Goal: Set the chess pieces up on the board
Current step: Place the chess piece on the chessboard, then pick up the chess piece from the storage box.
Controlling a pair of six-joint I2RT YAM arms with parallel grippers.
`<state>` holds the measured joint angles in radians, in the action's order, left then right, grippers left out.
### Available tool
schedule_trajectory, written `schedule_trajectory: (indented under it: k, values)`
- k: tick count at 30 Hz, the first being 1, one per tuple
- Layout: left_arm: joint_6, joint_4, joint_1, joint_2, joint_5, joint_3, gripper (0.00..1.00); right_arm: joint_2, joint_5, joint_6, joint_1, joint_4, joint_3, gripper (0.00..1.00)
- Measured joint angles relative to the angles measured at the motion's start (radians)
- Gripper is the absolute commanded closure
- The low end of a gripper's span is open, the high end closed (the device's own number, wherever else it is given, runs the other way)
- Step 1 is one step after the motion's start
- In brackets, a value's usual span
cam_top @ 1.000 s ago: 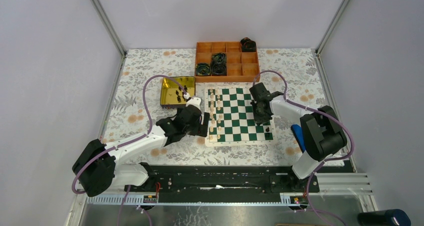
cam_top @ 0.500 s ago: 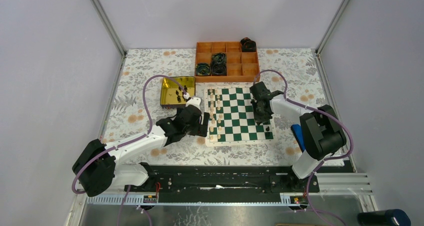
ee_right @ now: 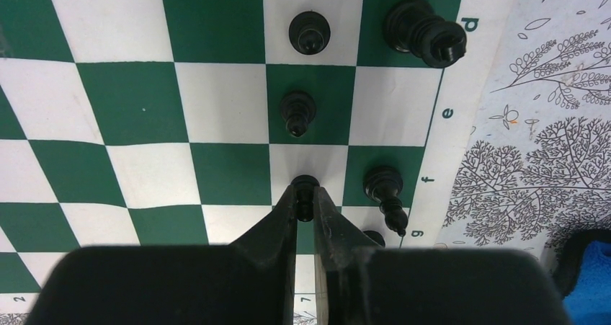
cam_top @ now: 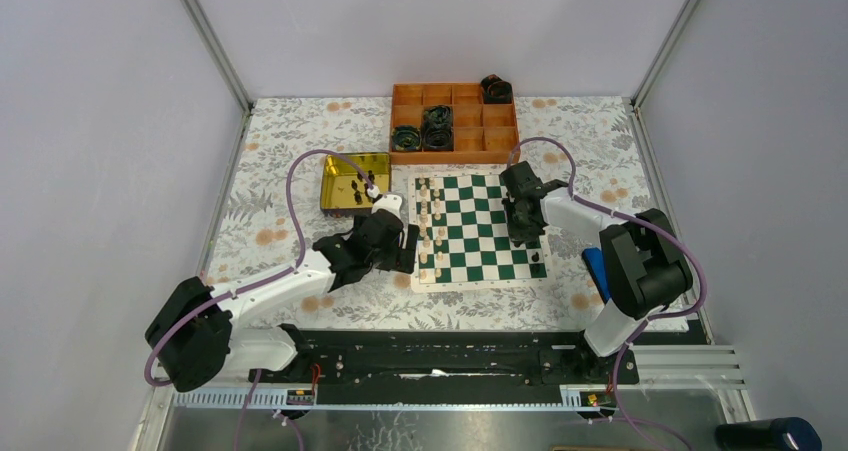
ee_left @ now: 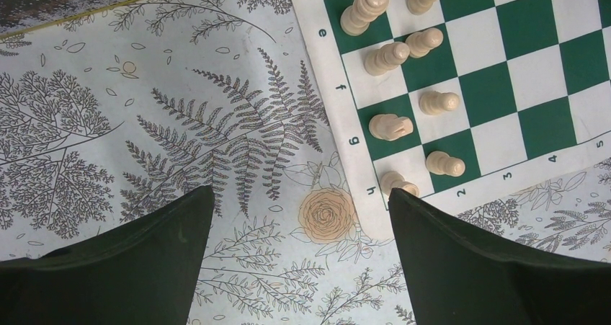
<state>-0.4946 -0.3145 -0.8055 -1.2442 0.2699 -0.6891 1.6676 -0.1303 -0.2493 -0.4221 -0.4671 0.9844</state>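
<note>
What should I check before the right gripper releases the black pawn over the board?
1. Right gripper shut on the black pawn: ok.
2. Pawn over a free white square, in line with the two placed pawns: ok.
3. Pawn base resting on the board: cannot tell.
4. Neighbouring black piece clear of the fingers: ok.
5. Left gripper open, holding nothing: ok.

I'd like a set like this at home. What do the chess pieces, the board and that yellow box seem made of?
The cream chess pieces look like smooth moulded plastic: even colour, soft sheen, no wood grain. The black chess pieces look the same, slightly glossy. The board seems a thin printed mat, vinyl or paper, flat and matte. The yellow box looks like metal: mirror-shiny walls.
</note>
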Motion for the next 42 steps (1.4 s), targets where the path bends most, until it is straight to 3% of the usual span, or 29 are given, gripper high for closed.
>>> schedule_trajectory:
  k: [5, 10, 13, 25, 32, 38, 42]
  values:
    - [0.000, -0.001, 0.000, -0.003, 0.000, 0.000, 0.01, 0.004, 0.001, 0.002, 0.004, 0.004, 0.000, 0.90]
    - [0.000, -0.002, 0.000, -0.003, 0.000, 0.000, 0.01, 0.005, 0.002, 0.004, 0.004, 0.005, 0.000, 0.66]
    - [0.000, -0.003, 0.000, -0.003, 0.000, 0.000, 0.01, 0.006, 0.003, 0.009, 0.005, 0.006, 0.000, 0.61]
    - [-0.001, -0.013, -0.007, -0.008, 0.007, 0.000, 0.01, 0.001, 0.011, 0.024, 0.005, -0.006, 0.043, 0.58]
    - [-0.031, -0.043, -0.007, 0.002, 0.053, -0.011, 0.01, -0.087, 0.008, 0.038, 0.005, -0.055, 0.101, 0.55]
    - [-0.062, -0.109, 0.014, -0.019, 0.141, -0.152, 0.01, -0.148, -0.013, 0.041, 0.006, -0.063, 0.152, 0.52]
    - [-0.071, -0.116, 0.122, -0.079, 0.166, -0.290, 0.01, -0.149, -0.020, 0.041, 0.006, -0.057, 0.166, 0.51]
